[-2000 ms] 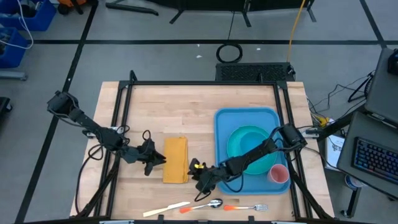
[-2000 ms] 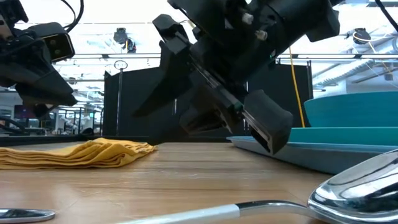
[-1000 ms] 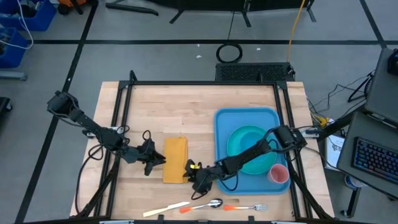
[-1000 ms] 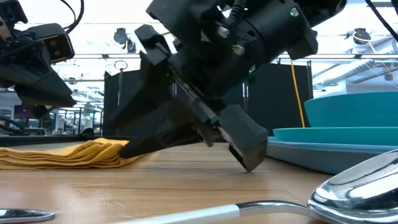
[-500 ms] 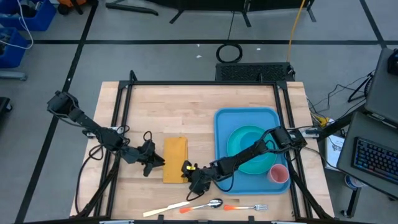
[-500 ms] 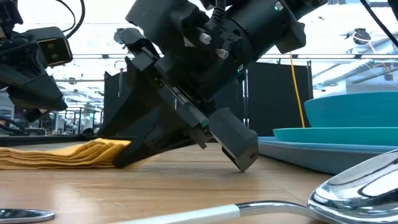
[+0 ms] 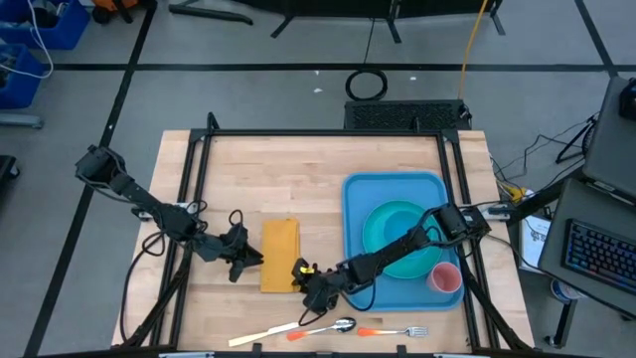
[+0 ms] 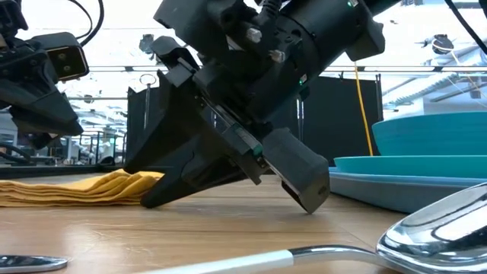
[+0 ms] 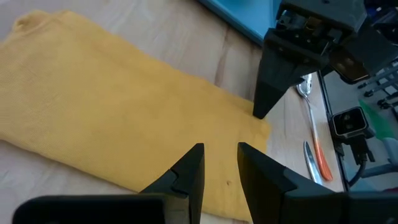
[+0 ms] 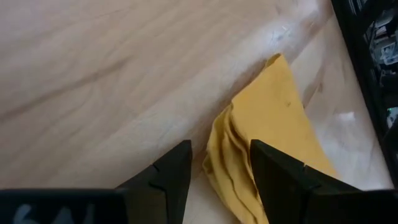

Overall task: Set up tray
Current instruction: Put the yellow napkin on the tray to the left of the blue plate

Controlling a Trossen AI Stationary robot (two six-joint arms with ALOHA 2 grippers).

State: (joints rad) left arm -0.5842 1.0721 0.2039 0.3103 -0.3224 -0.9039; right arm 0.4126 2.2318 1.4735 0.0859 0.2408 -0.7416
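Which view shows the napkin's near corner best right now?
Right wrist view: the napkin corner lies just ahead of the open right gripper. High view shows it whole but small; low view, edge-on; left wrist view, its broad face.

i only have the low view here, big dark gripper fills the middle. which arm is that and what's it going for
Observer: That is the right gripper, open, down at the near corner of the yellow napkin.
Operator: anything between the fingers
Observer: The right wrist view shows the napkin's folded corner in the gap between them, with the fingers not closed on it.
Operator: and the left one
Observer: The left gripper sits at the napkin's other long edge, its fingers a little apart over the cloth and holding nothing.
Operator: whats on the tray
Observer: The blue tray holds a turquoise plate and a pink cup.
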